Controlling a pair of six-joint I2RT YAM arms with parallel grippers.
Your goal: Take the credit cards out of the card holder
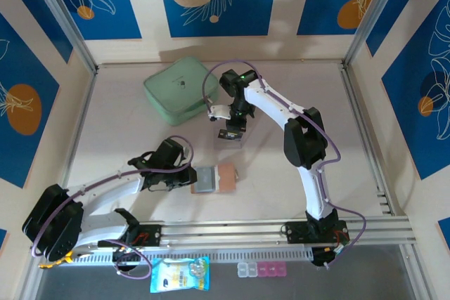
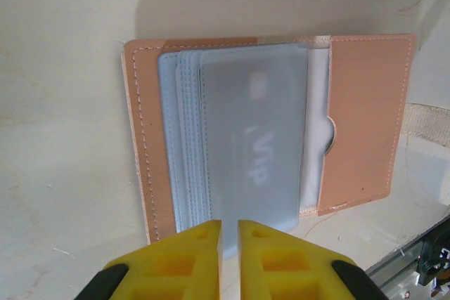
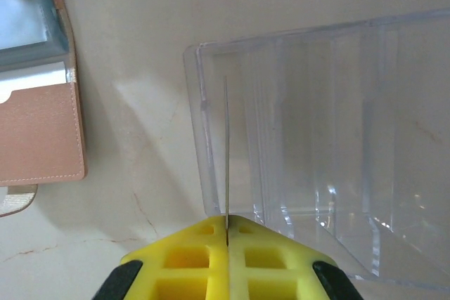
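Top external: card holder (image 1: 225,175) lies open just ahead of the left gripper (image 1: 188,177), whose forearm is low. The right gripper (image 1: 230,133) points down from an arched arm.

Left wrist: jaws nearly closed, pinching the floppy grey pocket (image 2: 253,138) at its near edge.

Right wrist: jaws shut on 1 credit card (image 3: 226,138), edge-on beside the clear box (image 3: 337,138). It is judged stiff, light and slick, so grip it by the flat faces.

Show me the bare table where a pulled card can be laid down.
Widest bare patch: the table between the right arm and the right rail. Another lies left of the mint-green case, beyond the left arm. Crowded: the centre, where card holder, clear box, left gripper and right gripper with its credit card sit close.
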